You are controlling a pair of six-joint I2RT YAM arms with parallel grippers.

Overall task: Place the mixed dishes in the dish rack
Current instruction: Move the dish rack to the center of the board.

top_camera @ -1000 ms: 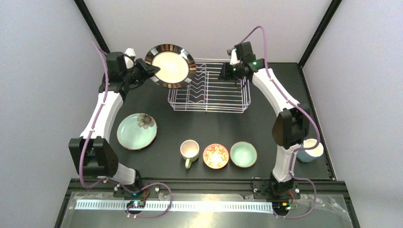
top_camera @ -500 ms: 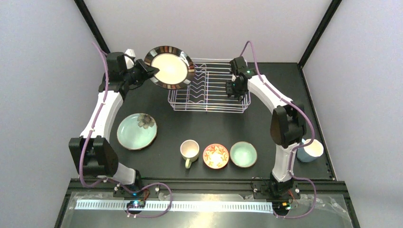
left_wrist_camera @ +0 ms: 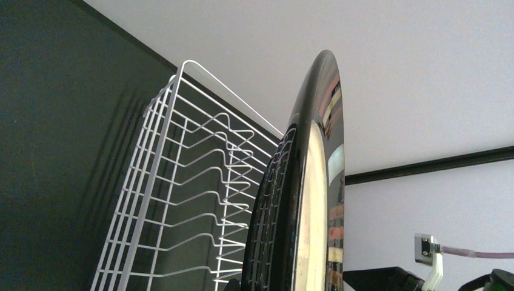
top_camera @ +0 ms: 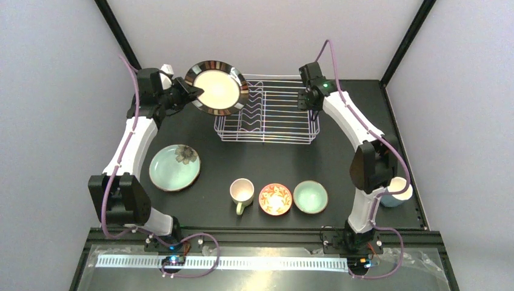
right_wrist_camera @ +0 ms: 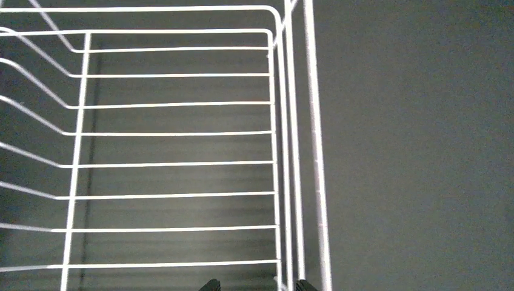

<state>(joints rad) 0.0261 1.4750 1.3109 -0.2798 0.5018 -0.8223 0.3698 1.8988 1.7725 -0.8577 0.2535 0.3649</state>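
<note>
My left gripper (top_camera: 189, 94) is shut on the rim of the cream plate with dark striped rim (top_camera: 217, 88) and holds it face up above the left end of the white wire dish rack (top_camera: 267, 112). In the left wrist view the plate (left_wrist_camera: 315, 182) shows edge-on beside the rack's wavy dividers (left_wrist_camera: 200, 182). My right gripper (top_camera: 312, 103) is open and empty over the rack's right wall (right_wrist_camera: 294, 151), its fingertips (right_wrist_camera: 305, 284) on either side of an inner side wire. The pink dotted plate is out of view.
On the black table sit the teal flower plate (top_camera: 174, 167), the cream mug (top_camera: 242, 191), the red-orange bowl (top_camera: 275, 199) and the mint bowl (top_camera: 310, 197). The blue mug (top_camera: 398, 190) stands at the right edge, partly behind the right arm.
My right gripper came down over the rack and then shifted right to its right wall. The left gripper and the plate have hardly moved.
</note>
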